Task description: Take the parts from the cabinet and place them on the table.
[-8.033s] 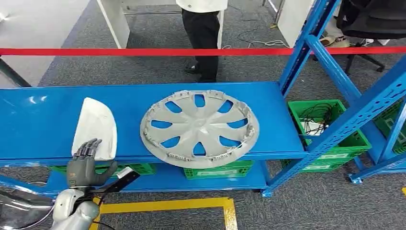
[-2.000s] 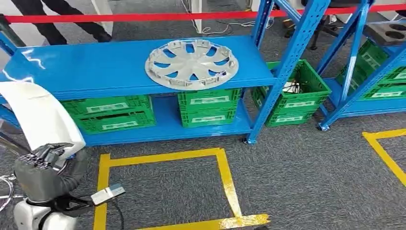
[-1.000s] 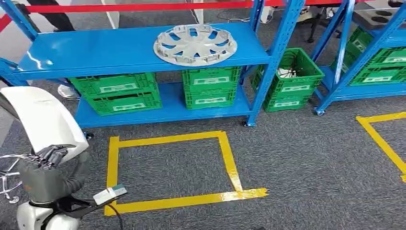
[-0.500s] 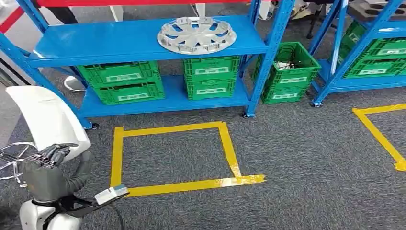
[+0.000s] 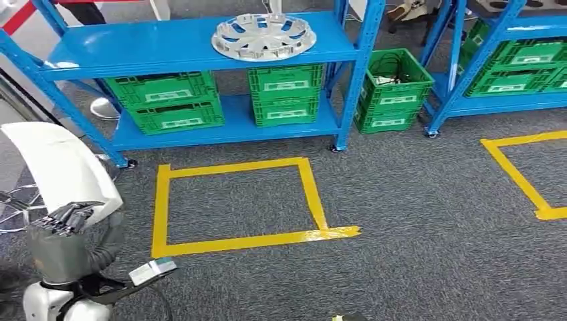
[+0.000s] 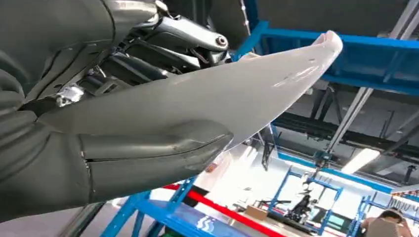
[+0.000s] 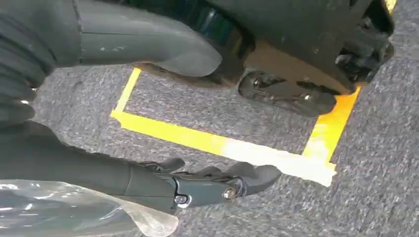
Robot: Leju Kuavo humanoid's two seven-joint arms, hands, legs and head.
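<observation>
Gripping a curved white panel (image 5: 60, 170), the left hand (image 5: 63, 221) holds it upright above the grey carpet, beside a yellow taped square (image 5: 234, 200). Right hand (image 7: 207, 182) hangs with fingers apart, holding nothing. A silver hubcap (image 5: 263, 36) lies on the blue cabinet's top shelf (image 5: 147, 43), near its right end.

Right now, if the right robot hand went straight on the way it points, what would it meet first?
Probably the grey carpet beside the yellow floor tape: the empty right robot hand hangs with nothing between them, though depth is unclear.
</observation>
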